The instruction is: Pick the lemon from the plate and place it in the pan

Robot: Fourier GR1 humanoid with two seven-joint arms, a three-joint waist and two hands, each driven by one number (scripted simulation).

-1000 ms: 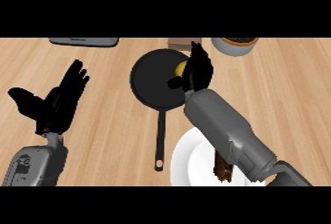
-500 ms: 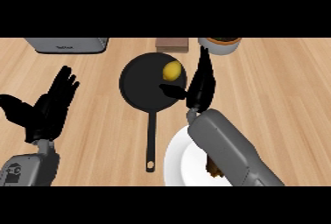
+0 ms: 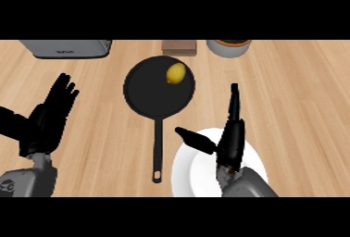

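One lemon (image 3: 176, 73) is lodged in the pan (image 3: 153, 99), so the right hand (image 3: 229, 139) is held empty above the plate (image 3: 187, 165), fingers (image 3: 234, 99) straight.

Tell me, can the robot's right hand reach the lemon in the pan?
Probably yes. The right hand is open over the plate, and nothing stands between it and the lemon lying uncovered in the pan, up and to its left.

The wooden table (image 3: 301, 92) is carrying a black pan (image 3: 147, 99) at its middle. A white plate (image 3: 195, 169) is lying just beside the pan's handle. A grey appliance (image 3: 66, 47), a brown block (image 3: 178, 46) and a round container (image 3: 229, 47) are sitting along the far edge.
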